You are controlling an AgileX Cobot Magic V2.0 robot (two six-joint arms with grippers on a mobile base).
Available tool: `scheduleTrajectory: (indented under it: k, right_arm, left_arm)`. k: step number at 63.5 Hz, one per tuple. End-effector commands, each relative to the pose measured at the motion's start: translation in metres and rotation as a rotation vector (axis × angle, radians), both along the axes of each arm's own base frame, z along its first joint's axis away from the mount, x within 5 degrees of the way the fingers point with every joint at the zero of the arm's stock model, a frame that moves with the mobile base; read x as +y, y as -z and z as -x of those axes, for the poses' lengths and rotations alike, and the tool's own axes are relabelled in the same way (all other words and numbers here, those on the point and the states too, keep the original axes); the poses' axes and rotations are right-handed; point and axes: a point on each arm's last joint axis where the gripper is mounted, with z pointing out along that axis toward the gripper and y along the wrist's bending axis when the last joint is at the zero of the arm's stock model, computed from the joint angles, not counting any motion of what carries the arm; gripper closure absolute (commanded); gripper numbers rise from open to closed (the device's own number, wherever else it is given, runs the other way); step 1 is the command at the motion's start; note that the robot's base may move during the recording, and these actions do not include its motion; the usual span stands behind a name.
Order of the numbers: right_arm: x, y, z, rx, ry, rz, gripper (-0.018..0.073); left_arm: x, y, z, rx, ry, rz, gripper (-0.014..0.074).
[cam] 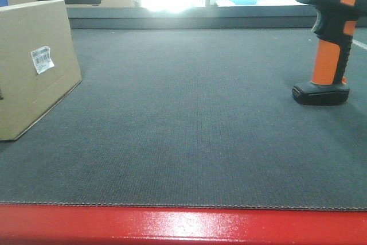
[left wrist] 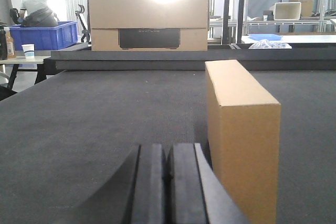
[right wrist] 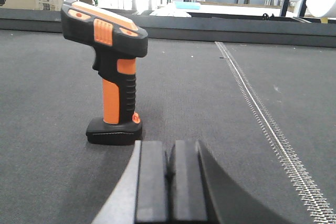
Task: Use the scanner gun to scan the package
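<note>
Package [cam: 28, 70], white barcode label [cam: 42, 59]

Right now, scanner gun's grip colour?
Orange and black handheld scanner gun: orange grip, black ribbing. Clearest in right wrist view.

The package [cam: 31, 67] is cut off at the left edge; its label [cam: 42, 59] is unreadable.

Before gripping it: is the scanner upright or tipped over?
Upright: the scanner stands on its flat black base on the mat, handle vertical.
</note>
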Motion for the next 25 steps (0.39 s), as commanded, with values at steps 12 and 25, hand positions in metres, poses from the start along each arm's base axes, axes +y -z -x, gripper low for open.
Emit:
scheduleTrajectory:
  k: [12,25]
  right_arm:
    - [-0.0006,-0.0023,0.0005,-0.028,0.009,0.013,0.0712]
    - [-0.0006,-0.0023,0.0005,-0.028,0.009,0.013,0.0712]
  left_arm:
    - [-0.0001,-0.0026,0.0007,-0.026,0.001,0.005,0.0707]
    - [-0.0001,-0.0026,0.0007,-0.026,0.001,0.005,0.0707]
